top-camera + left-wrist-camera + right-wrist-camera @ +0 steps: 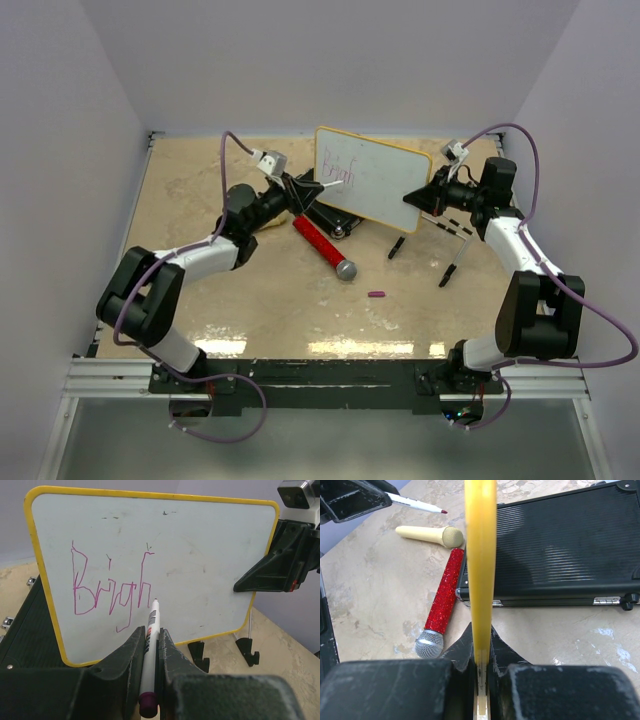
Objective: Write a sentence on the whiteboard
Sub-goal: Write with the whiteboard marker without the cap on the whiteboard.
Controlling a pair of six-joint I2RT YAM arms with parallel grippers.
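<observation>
Gripping a marker (150, 630) lengthwise between fingers (131, 647) drawn in tight against its barrel, the left gripper (150, 636) points the tip at the whiteboard (200, 570), just right of the last stroke. Whether the tip touches the surface cannot be told. The sentence (110, 590) reads "Brigh" in purple-magenta scrawl on the board's left half. The right gripper (481, 645) is clamped on the board's yellow rim at the opposite end, its fingers (460, 647) pressed to both faces, holding the board upright in the air above the table (200, 290). Behind the board lies a black case (555, 550). A red microphone (440, 610) and a cream microphone (427, 534) lie on the table beside the case, on the board's written side.
</observation>
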